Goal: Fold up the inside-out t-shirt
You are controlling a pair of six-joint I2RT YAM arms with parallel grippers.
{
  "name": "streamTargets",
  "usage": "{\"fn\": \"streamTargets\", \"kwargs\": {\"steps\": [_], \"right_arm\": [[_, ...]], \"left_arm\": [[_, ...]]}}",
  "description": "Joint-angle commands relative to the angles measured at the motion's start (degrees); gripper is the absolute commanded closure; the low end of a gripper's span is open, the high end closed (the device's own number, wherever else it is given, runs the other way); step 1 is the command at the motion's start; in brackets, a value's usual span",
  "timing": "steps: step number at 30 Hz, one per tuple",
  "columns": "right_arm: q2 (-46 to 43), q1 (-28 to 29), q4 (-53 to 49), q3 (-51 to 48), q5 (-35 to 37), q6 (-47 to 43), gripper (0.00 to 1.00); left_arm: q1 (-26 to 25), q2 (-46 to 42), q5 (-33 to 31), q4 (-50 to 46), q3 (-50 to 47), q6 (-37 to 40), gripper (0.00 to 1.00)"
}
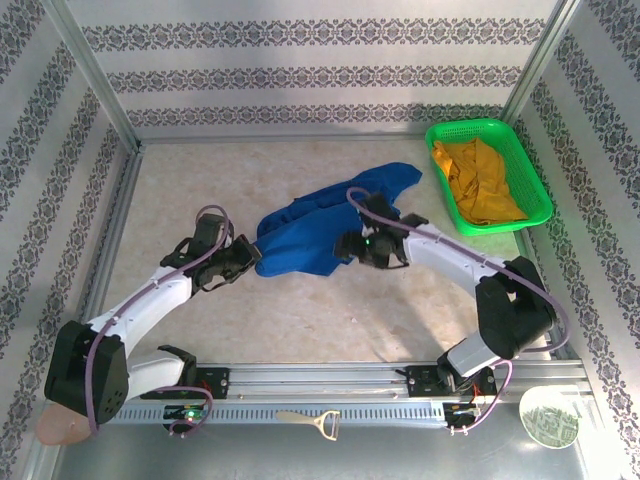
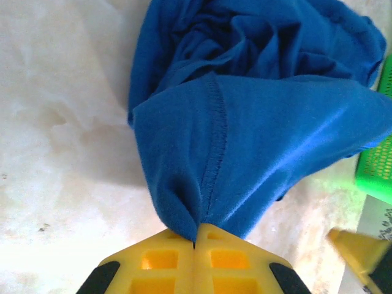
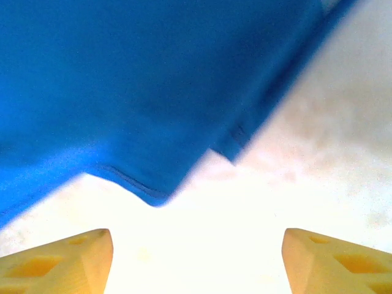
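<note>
The inside-out t-shirt (image 1: 320,225) is gripped at one point. The left gripper (image 2: 196,242) is closed tight on it: in the left wrist view the two yellow fingers (image 2: 162,260) meet with no gap, and a pinch of blue cloth rises from between them right beside a stitched seam. From the pinch the fabric fans out away from the fingers into a loose, bunched mass.

The right gripper (image 3: 197,245) stands wide, with nothing between its fingers (bare table surface shows in the gap). In the right wrist view a hemmed edge of the blue cloth lies just beyond the fingertips, apart from them.

Positions, referenced to the green basket (image 1: 478,127):

- The t-shirt lies crumpled on the table (image 1: 300,320) to the left of the basket. Its far-right tip lies near the basket's left wall; contact cannot be confirmed.
- The left gripper (image 1: 255,255) holds the end of the t-shirt farthest from the basket.
- The right gripper (image 1: 345,245) sits at the near edge of the t-shirt, closer to the basket than the left gripper.
- The mustard-yellow garment (image 1: 480,180) lies inside the basket, bunched.
- In the left wrist view the basket's mesh wall (image 2: 376,165) appears beyond the right edge of the blue cloth.
</note>
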Motion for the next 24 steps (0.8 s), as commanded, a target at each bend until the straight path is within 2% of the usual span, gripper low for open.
{"fn": "streamTargets", "kwargs": {"steps": [1, 6, 16, 17, 19, 20, 21, 22, 24], "right_arm": [[-1.7, 1.6, 10.6, -6.0, -1.5, 8.8, 0.29], [1.7, 4.8, 14.4, -6.4, -1.1, 10.2, 0.35], [14.9, 6.6, 15.5, 4.6, -0.5, 11.3, 0.44], [15.7, 6.6, 15.5, 5.2, -0.2, 11.4, 0.48], [16.8, 6.0, 15.5, 5.7, -0.2, 11.4, 0.66], [16.6, 5.6, 15.5, 5.6, -0.2, 11.3, 0.79], [15.5, 5.1, 15.3, 5.2, 0.0, 11.0, 0.97], [13.6, 4.5, 14.9, 4.6, 0.4, 10.6, 1.00], [8.0, 3.0, 12.5, 3.3, 1.8, 9.5, 1.00]], "left_arm": [[-0.6, -1.3, -2.9, 1.1, -1.1, 1.0, 1.00], [-0.5, -2.7, -4.7, -2.4, 1.2, 2.6, 1.00], [-0.5, -3.6, -4.2, -5.0, 5.8, 3.3, 1.00], [-0.5, -3.7, -4.1, -5.2, 6.2, 3.1, 1.00], [-0.5, -4.1, -4.3, -5.4, 7.2, 3.0, 1.00], [-0.3, -4.3, -4.3, -5.6, 7.8, 2.9, 1.00], [-0.3, -4.5, -4.4, -5.8, 8.4, 2.7, 1.00], [-0.1, -4.8, -4.4, -6.0, 9.1, 2.6, 1.00], [0.2, -5.2, -4.4, -6.0, 10.1, 2.4, 1.00]]}}
